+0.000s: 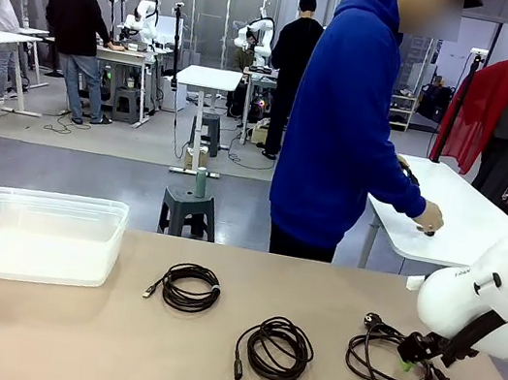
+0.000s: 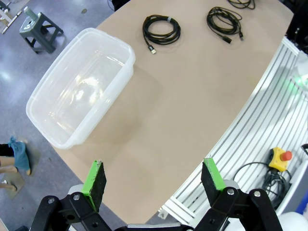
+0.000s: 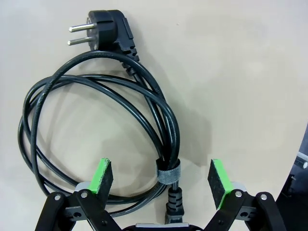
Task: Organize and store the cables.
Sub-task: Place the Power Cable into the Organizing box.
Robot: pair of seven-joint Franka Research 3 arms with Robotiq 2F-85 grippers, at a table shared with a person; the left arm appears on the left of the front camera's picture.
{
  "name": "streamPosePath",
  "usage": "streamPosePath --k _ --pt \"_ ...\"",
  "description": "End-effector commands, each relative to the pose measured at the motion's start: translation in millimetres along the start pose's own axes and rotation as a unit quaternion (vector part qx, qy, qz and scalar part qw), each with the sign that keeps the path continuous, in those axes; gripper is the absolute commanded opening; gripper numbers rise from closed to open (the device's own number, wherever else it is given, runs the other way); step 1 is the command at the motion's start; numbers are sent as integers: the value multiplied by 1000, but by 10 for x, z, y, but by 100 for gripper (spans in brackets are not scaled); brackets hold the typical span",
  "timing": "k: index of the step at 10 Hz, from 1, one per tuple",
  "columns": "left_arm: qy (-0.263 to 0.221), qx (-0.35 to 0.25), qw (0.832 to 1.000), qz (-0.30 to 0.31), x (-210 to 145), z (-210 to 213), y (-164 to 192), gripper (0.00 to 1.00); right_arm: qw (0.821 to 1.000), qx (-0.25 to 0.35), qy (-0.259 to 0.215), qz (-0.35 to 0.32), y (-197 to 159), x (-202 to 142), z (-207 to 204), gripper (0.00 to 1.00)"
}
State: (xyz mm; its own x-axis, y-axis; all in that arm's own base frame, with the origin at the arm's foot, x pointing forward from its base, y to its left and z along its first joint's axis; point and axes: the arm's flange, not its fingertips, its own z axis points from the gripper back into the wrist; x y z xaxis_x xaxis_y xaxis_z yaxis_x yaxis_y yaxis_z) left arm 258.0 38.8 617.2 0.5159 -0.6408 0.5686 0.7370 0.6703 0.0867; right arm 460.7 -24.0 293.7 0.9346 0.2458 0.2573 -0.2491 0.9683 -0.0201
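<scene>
Left gripper (image 2: 153, 173): up high above the table's (image 2: 192, 110) near edge, jaws spread wide, nothing between them.
Right gripper (image 3: 160, 166): down low at the power cable (image 3: 108, 30), green pads apart on either side of its grey strap (image 3: 167, 174) (not touching it).
Middle coil (image 1: 279, 325): flat on the table, just left of the power cable.
Left coil (image 1: 193, 271): slightly farther back, lying apart.
Clear bin (image 1: 26, 253): far-left corner.
Person (image 1: 345, 118): beyond the table, blue hoodie, hand (image 1: 429, 218) on another white table (image 1: 468, 203).
</scene>
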Motion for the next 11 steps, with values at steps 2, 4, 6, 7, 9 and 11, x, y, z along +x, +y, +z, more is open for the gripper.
streamPosePath --k 2,4,6,7,9,11 --pt "0 0 1000 0 0 0 3 100 1000 7 -2 -1 -71 53 -8 41" --pt "0 0 1000 0 0 0 3 100 1000 7 -3 0 -67 78 17 0" --pt "0 0 1000 0 0 0 3 100 1000 0 2 4 -53 106 26 0" --pt "0 0 1000 0 0 0 3 100 1000 1 6 -1 -59 118 17 4" --pt "0 0 1000 0 0 0 3 100 1000 -3 11 -9 -43 124 78 0" --pt "0 0 1000 0 0 0 3 100 999 -19 21 -37 5 135 222 0"
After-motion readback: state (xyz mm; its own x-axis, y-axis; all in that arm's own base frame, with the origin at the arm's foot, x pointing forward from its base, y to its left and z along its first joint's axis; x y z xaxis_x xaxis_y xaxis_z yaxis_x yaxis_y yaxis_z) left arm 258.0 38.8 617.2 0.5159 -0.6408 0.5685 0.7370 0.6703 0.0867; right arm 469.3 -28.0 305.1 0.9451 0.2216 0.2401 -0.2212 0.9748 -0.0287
